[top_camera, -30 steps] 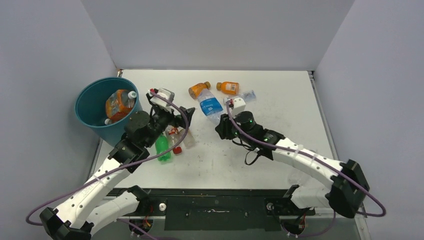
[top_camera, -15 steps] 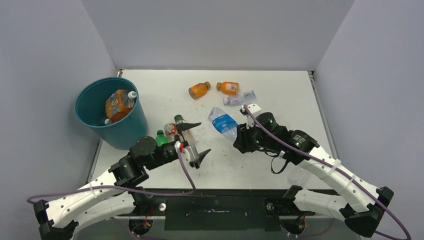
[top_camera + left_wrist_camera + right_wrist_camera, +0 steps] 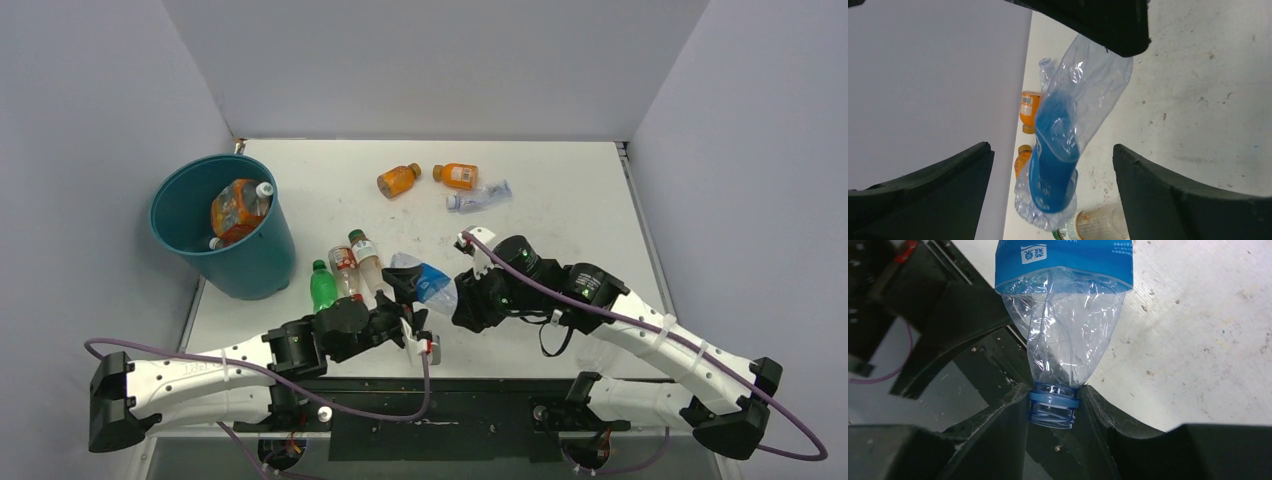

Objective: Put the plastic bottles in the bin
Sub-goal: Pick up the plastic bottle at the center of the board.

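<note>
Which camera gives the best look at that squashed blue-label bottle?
The left wrist view: nearly the whole squashed bottle shows, label and all. The right wrist view shows only its neck end and label edge, pinched in the right claw. From above it looks small and partly hidden.

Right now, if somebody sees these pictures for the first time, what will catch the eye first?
First, the crushed clear bottle with a blue label, near the front middle of the table. The right gripper grips it at the neck, while the left gripper stands wide open facing its other end. Next, the teal bin at the table's left edge, with an orange bottle already inside.
</note>
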Motion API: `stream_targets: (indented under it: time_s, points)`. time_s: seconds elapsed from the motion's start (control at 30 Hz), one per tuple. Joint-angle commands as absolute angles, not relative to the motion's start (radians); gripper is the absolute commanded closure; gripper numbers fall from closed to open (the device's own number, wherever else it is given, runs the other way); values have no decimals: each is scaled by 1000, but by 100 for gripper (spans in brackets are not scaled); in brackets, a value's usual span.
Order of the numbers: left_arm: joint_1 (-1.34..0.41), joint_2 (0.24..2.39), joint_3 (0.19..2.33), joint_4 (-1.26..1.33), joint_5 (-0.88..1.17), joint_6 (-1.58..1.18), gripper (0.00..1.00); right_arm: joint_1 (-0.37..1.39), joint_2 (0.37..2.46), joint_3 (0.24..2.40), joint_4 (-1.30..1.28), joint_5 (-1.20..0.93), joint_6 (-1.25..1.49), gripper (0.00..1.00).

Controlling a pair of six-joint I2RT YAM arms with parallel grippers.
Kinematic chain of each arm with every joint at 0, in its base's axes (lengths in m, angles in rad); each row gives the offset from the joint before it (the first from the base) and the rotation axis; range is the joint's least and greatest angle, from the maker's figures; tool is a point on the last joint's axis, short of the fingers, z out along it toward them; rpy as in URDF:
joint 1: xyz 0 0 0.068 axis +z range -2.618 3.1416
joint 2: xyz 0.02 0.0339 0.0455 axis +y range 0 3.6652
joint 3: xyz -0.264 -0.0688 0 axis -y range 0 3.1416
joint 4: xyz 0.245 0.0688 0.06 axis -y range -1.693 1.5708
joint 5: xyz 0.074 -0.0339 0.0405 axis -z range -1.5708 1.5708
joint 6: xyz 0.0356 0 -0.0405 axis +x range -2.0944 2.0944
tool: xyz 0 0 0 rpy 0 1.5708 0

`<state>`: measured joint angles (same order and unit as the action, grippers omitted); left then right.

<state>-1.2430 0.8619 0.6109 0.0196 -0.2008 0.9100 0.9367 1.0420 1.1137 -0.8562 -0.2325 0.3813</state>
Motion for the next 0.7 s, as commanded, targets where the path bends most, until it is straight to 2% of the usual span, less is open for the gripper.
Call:
stream_targets:
  time_s: [0.0, 0.07, 0.33, 0.37, 0.47, 0.5, 0.53, 0.6, 0.67]
  points:
    - [-1249, 893, 619, 158, -285, 995, 22, 988, 1059, 1193, -847, -235, 396, 95]
    - [-1249, 899, 630, 160, -282, 982, 34, 991, 1062, 1199, -843, -237, 397, 95]
    - [-1249, 884, 600, 205, -259, 973, 71, 996, 1057, 1241, -851, -232, 392, 95]
    - [-1249, 879, 600, 210, -256, 964, 74, 996, 1054, 1244, -849, -230, 392, 87]
    - [-1249, 873, 600, 219, -244, 940, 81, 996, 1029, 1251, -824, -221, 406, 24]
    - [-1249, 873, 600, 219, -238, 933, 83, 996, 1018, 1255, -817, -206, 413, 10]
    - [-1249, 873, 603, 215, -232, 920, 84, 996, 1003, 1261, -808, -186, 417, 2]
    - [-1249, 873, 620, 192, -218, 884, 85, 995, 969, 1276, -787, -133, 419, 10]
    - [-1249, 871, 663, 143, -201, 819, 87, 996, 921, 1271, -746, -69, 427, 10]
